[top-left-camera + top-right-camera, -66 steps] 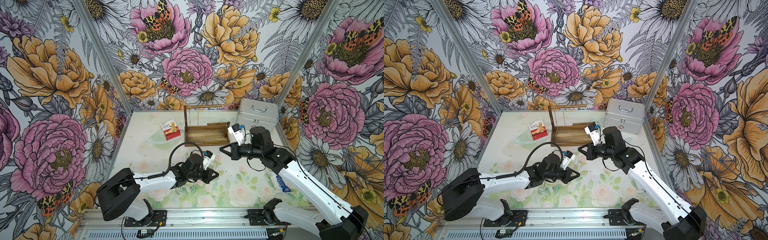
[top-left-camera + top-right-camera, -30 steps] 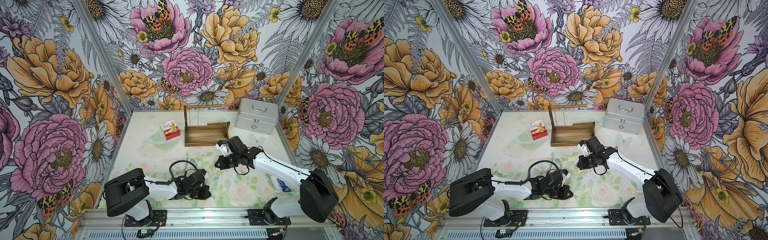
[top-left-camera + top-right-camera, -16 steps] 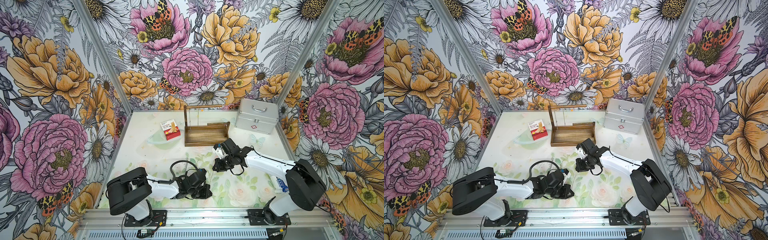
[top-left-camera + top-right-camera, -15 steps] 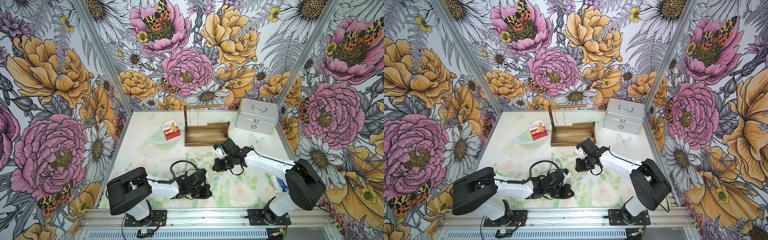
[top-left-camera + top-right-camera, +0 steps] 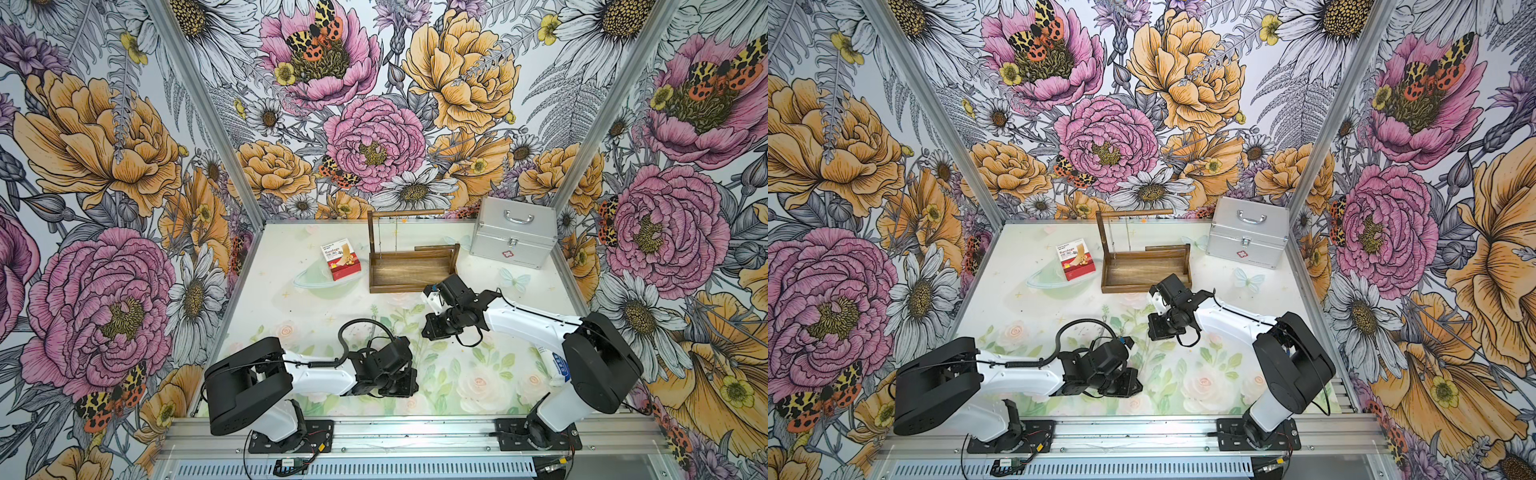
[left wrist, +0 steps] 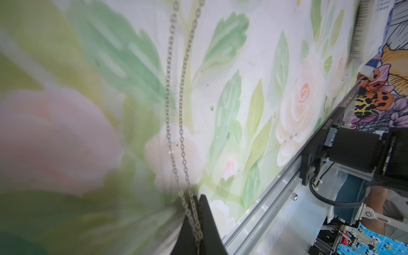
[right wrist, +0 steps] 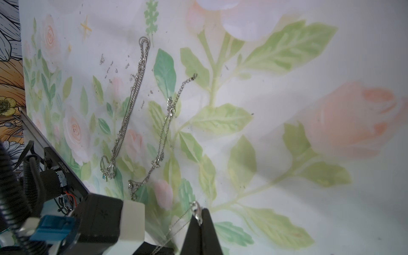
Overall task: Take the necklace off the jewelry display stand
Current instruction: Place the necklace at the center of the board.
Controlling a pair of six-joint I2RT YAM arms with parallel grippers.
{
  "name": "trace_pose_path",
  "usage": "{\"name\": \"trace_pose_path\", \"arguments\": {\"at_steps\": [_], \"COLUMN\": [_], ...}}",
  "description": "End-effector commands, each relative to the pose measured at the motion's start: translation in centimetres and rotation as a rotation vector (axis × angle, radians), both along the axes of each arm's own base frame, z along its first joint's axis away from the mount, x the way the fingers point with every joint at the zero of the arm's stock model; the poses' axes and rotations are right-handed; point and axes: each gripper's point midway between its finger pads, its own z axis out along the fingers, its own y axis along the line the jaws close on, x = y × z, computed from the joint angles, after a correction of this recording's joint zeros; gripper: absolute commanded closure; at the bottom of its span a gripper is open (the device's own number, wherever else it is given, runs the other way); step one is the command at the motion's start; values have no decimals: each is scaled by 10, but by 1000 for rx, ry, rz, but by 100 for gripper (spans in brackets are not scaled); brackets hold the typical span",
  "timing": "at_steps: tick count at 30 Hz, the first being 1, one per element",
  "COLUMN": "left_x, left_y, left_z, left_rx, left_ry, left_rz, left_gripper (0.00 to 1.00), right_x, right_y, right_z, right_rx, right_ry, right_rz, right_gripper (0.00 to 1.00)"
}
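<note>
At the bottom centre of the left wrist view, the left gripper (image 6: 195, 216) is clenched on the necklace (image 6: 174, 110). Its doubled silver chain runs up the frame along the floral table mat (image 6: 254, 77). In the right wrist view the right gripper (image 7: 199, 218), also at bottom centre, pinches the clasp (image 7: 196, 209) of what seems to be the same chain, with fine links trailing to the lower left. So the necklace is off the jewelry display stand (image 5: 409, 286), which sits at upper centre of both top views, well apart from the left arm. What looks like another thin chain hangs from its rod (image 5: 405, 213).

The step in hand looks like setting the necklace down. Both ends should go low enough for the links to rest on the mat. Then both jaws should loosen and rise straight up, so that no link drags along. The necklace should stay clear of the two other chains (image 7: 132, 99) lying at left centre of the right wrist view, or they may tangle.
</note>
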Motion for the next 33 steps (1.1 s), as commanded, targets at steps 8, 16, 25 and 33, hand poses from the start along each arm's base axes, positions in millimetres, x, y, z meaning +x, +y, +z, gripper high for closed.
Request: {"name": "trace_pose_path", "arguments": {"at_steps": [8, 16, 25, 33], "left_x": [2, 3, 8, 13], "left_y": [33, 34, 31, 16], "left_z": [-20, -18, -12, 22], "left_rx": [169, 178, 177, 81], "left_ry": [-21, -37, -68, -157], "left_rz": [14, 14, 18, -10], "left_gripper": [87, 76, 63, 61], "right_x": [10, 9, 9, 11], "right_y": [9, 10, 10, 12], "right_z": [6, 6, 5, 4], "right_rx": [3, -2, -5, -4], "right_ry": [-54, -56, -57, -52], "right_rz": [17, 22, 25, 23], "right_gripper": [100, 100, 100, 100]}}
